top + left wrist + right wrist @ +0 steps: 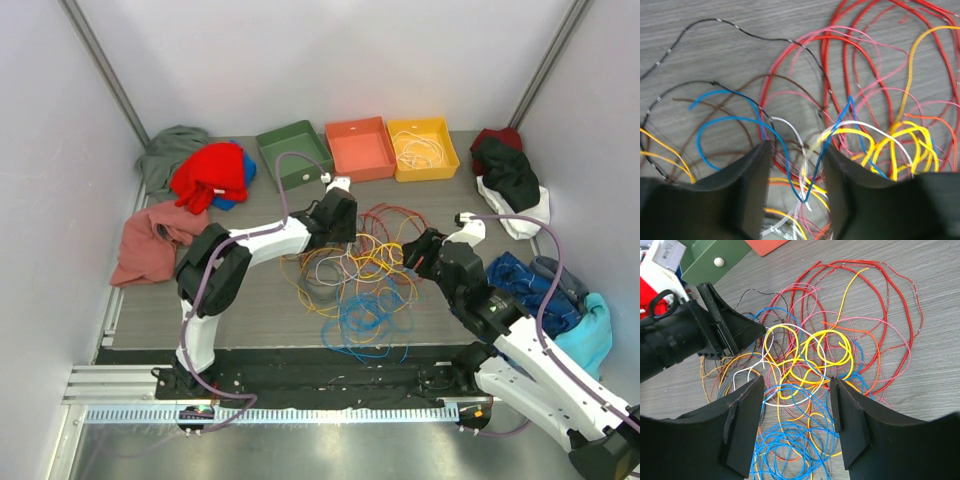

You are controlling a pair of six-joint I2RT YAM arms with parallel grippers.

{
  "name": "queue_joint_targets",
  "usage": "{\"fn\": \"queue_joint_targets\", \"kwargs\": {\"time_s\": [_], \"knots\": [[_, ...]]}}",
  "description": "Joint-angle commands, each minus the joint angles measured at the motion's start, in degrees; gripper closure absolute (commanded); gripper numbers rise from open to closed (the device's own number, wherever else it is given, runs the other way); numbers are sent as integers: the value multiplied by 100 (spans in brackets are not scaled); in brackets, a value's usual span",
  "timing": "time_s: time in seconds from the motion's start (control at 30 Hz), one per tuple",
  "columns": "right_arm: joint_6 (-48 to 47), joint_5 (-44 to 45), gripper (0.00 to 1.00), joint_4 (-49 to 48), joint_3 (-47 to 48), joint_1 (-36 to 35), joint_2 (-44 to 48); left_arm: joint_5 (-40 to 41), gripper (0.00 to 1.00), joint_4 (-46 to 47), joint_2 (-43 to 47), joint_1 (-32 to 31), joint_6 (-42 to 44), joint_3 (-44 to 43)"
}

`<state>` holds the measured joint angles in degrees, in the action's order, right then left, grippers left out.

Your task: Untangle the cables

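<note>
The left gripper (796, 142) stands half open, cables (365, 300) between its jaws, probably to pinch one. The right gripper (796, 381) hangs wide, empty.

free: bare table (262, 308) left of cables (360, 275) | obstacles: bins (360, 148) behind, clothes piles (155, 245) both sides

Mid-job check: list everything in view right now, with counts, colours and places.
cables: many, red, pink, yellow, blue, orange, white, brown, black; tangled at centre of table
bins: three, far edge: green bin, orange bin, yellow bin
white cable: count unclear, inside yellow bin
clothes: several heaps; grey cloth, red cloth, pink cloth far left; black cloth, blue cloth, teal cloth right
left gripper: one, black, open, cables between its fingers
right gripper: one, black, open, over the cables
</note>
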<state>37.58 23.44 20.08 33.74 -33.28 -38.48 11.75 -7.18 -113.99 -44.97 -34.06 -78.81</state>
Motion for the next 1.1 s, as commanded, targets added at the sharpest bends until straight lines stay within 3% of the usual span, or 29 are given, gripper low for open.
{"fn": "queue_joint_targets", "kwargs": {"time_s": [0.0,0.03,0.1,0.23,0.37,0.4,0.53,0.87,1.07], "knots": [[-76,134,37,-39,239,-3,86,-348,64,41,-114,155,119,-311],[-76,160,38,-30,230,-3,104,-357,85,50,-71,181,128,-311],[-58,196,38,-21,212,-3,191,-331,100,59,70,182,154,-250],[-84,284,38,-21,168,-3,323,-156,100,76,947,190,330,171],[-120,249,39,-30,160,-3,341,20,100,-64,2379,190,523,681],[-120,214,39,-39,160,-12,332,90,100,-116,3017,182,558,726],[-120,-84,38,-188,11,-3,271,389,100,-582,4164,182,804,376],[170,-815,38,-408,-280,-3,306,574,100,-1883,4773,173,1446,-1477],[223,-780,39,-259,-289,-12,525,1031,100,-2235,4606,182,1657,-1612]]}}
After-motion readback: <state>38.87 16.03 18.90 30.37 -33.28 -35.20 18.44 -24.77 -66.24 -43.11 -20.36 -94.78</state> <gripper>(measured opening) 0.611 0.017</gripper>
